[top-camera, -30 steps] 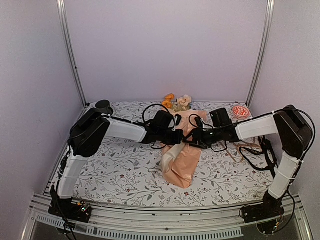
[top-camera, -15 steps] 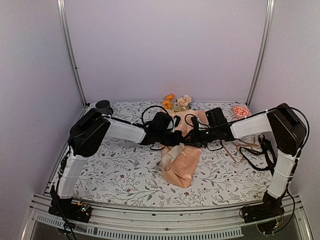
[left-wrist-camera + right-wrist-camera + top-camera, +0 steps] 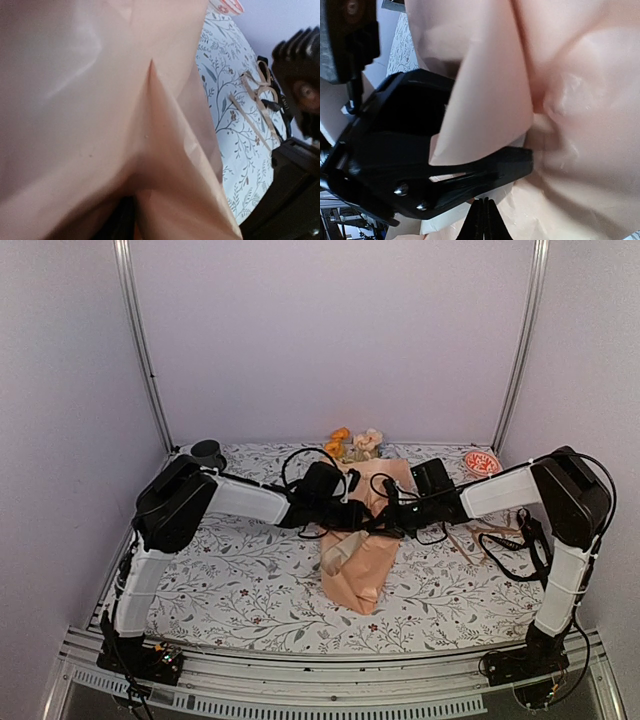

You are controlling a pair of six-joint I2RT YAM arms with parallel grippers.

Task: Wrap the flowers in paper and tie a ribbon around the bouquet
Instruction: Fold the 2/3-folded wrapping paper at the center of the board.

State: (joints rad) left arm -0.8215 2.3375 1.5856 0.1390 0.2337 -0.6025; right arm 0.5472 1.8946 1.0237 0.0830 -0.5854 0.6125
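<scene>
The bouquet (image 3: 362, 550) lies at the middle of the floral-covered tabletop (image 3: 240, 585). Its peach-orange paper (image 3: 358, 585) runs toward the arms' bases, and the flowers (image 3: 355, 445) stick out at the far end. Both arms reach in over its middle from either side. The left gripper (image 3: 356, 514) has its fingers (image 3: 512, 160) somewhat apart, with a fold of the paper lying between them, seemingly unclamped. The right gripper (image 3: 483, 220) has its fingers pressed together right at the paper, though I cannot tell whether a layer is pinched between them.
</scene>
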